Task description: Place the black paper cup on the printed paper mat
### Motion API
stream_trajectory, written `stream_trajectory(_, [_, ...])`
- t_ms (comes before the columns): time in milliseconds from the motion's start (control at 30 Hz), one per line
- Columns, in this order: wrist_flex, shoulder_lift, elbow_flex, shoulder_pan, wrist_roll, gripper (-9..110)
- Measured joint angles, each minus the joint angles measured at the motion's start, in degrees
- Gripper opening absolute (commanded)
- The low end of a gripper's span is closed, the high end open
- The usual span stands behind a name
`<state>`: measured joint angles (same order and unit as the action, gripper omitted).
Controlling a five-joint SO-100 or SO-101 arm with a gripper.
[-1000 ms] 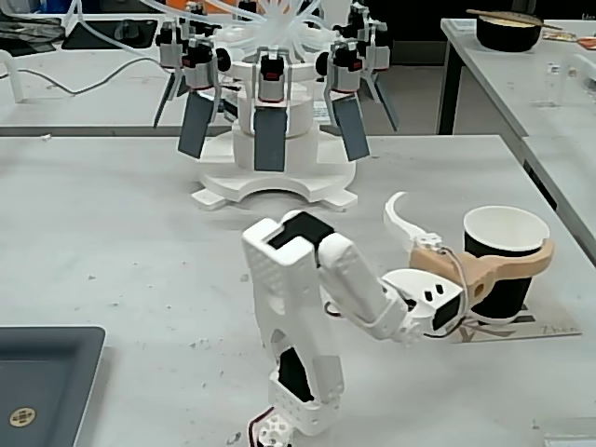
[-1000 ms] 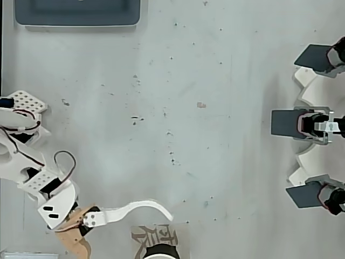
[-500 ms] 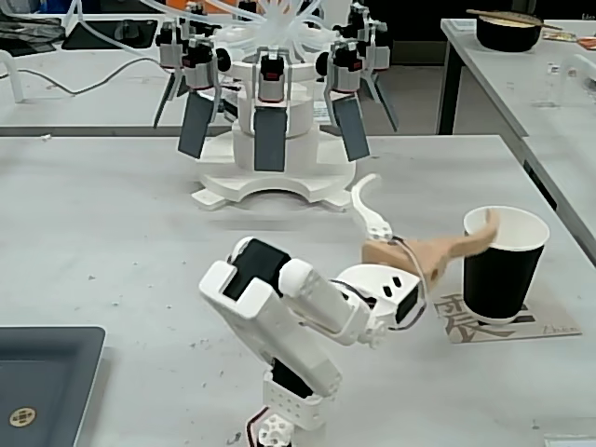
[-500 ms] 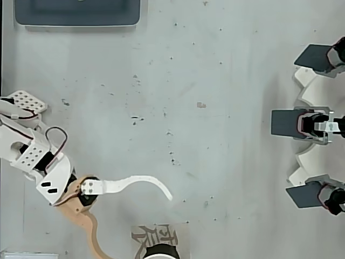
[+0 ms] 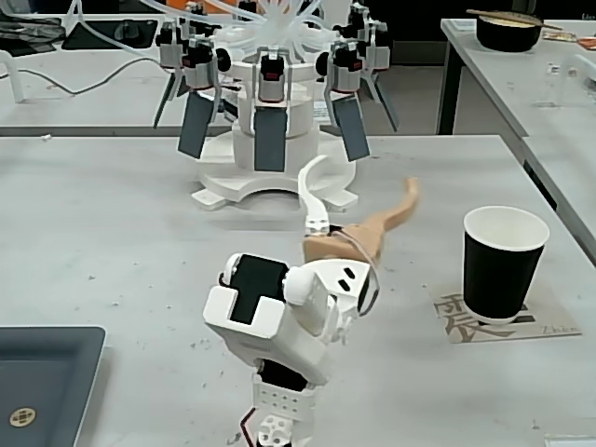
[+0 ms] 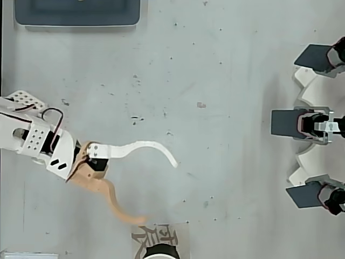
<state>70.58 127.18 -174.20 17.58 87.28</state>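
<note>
Cup point(image 5: 504, 264) and mat point(image 5: 503, 317) sit together at the right side of the grey table point(image 5: 112, 223) in the fixed view: the black paper cup stands upright on the beige printed mat, covering part of it, with the black character showing just to the cup's left. In the overhead view only part of the cup point(image 6: 160, 252) and the top of the mat point(image 6: 160, 236) show at the bottom edge. The white arm's gripper point(image 5: 367, 179) is clear of the cup, well to its left in the fixed view, holding nothing. Its two curved fingers are partly open and closing, the white one point(image 5: 311, 191) pointing up toward the white carousel stand point(image 5: 276, 126) and the tan one point(image 5: 386, 223) reaching toward the cup without touching it. From above, the gripper point(image 6: 159, 190) lies open over bare table, the tan finger's tip near the mat's corner. A dark grey tray point(image 5: 37, 391) lies at the lower left of the fixed view.
</note>
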Motion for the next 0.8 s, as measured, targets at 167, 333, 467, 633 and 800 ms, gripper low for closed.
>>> stream_trajectory(167, [0.0,-0.1,0.0,-6.6,0.7,21])
stream_trajectory(333, [0.0,-1.8,0.0,-13.5,1.2,18])
stream_trajectory(467, [-0.1,-3.6,0.0,-18.1,1.9,17])
stream_trajectory(633, [-0.7,-6.8,1.5,-21.5,2.1,15])
stream_trajectory(800, [-2.7,-11.9,8.2,-22.5,2.2,14])
